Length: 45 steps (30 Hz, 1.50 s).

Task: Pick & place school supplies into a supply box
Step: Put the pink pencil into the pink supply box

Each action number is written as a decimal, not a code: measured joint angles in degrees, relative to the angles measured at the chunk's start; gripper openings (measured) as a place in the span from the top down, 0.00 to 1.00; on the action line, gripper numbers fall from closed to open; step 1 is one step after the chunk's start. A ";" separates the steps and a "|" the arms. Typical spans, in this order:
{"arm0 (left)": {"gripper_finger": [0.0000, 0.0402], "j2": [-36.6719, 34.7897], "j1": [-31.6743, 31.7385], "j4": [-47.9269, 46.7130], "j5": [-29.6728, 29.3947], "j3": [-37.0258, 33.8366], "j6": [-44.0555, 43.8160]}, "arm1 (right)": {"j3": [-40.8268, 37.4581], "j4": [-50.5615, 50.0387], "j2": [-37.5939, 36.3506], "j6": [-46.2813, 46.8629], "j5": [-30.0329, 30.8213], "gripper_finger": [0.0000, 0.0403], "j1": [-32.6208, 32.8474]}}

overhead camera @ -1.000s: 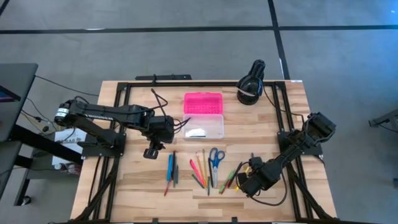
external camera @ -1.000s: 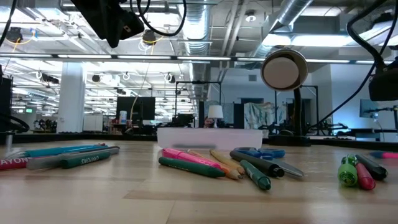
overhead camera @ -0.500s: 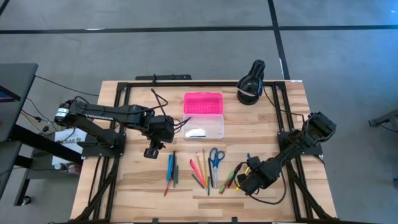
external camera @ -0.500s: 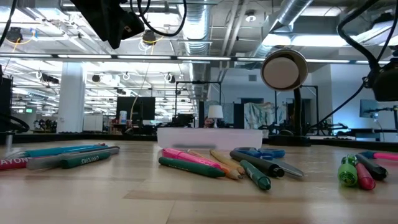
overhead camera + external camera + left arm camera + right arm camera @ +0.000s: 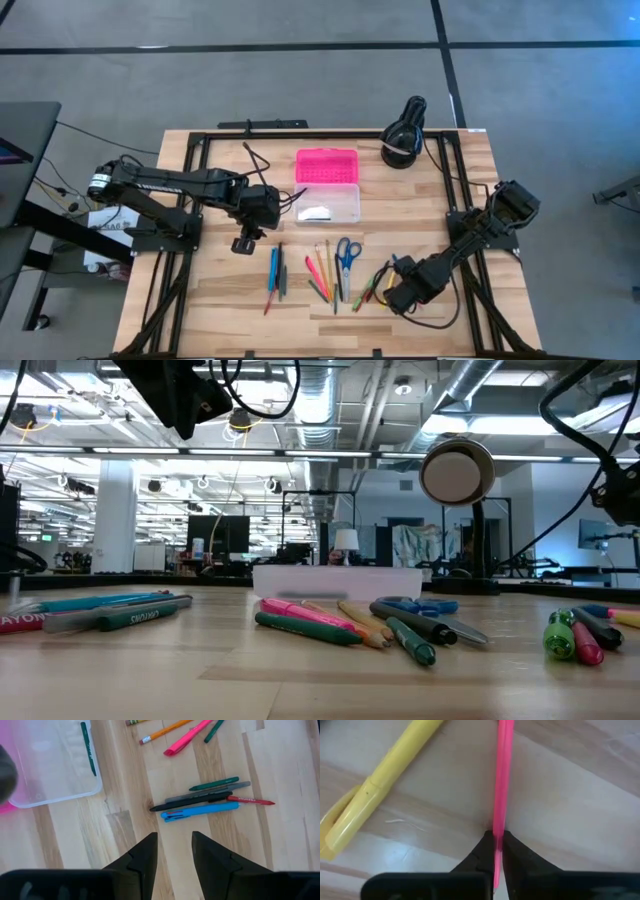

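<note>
The supply box (image 5: pixel 327 186) sits at the table's middle, its pink lid (image 5: pixel 327 166) open on the far side and its clear base (image 5: pixel 50 765) holding one green pen (image 5: pixel 89 755). Pens, pencils and markers (image 5: pixel 325 272) lie in loose groups near the table's near edge, with blue-handled scissors (image 5: pixel 346 253) among them. My right gripper (image 5: pixel 497 842) is low over the right-hand group and shut on a pink pen; a yellow highlighter (image 5: pixel 385 770) lies beside it. My left gripper (image 5: pixel 172 845) hovers open to the left of the box, above a group of pens (image 5: pixel 210 802). My right gripper pinches the pink pen (image 5: pixel 501 795) between its two fingers (image 5: pixel 482 850), which lie along the pen. The pen runs straight out ahead of the fingertips over the wood. Whether it is lifted clear of the table cannot be told.
A black round lamp-like device (image 5: pixel 404 135) stands at the table's far right corner, with a cable beside it. Black frame rails (image 5: pixel 175 270) run along the table's left and right sides. Bare wood (image 5: pixel 220 300) shows at the near left.
My right gripper has crept a little toward the table's near side, staying low among the right-hand pens. In the low view the pink pen's end has shifted with it, and a yellow pen now shows at the right edge. The left arm has kept still.
</note>
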 joint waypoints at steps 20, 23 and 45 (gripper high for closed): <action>0.72 0.00 1.54 0.00 -2.18 0.00 0.59 | -0.04 -4.11 -2.62 2.62 -0.08 1.00 4.24; 0.72 0.00 1.64 0.00 -2.17 0.00 0.71 | 0.91 -4.99 -2.64 2.62 0.77 1.00 4.23; 0.72 0.00 1.66 -0.07 -3.80 0.00 -2.24 | 18.14 -26.02 -2.75 -36.39 21.97 1.00 -12.81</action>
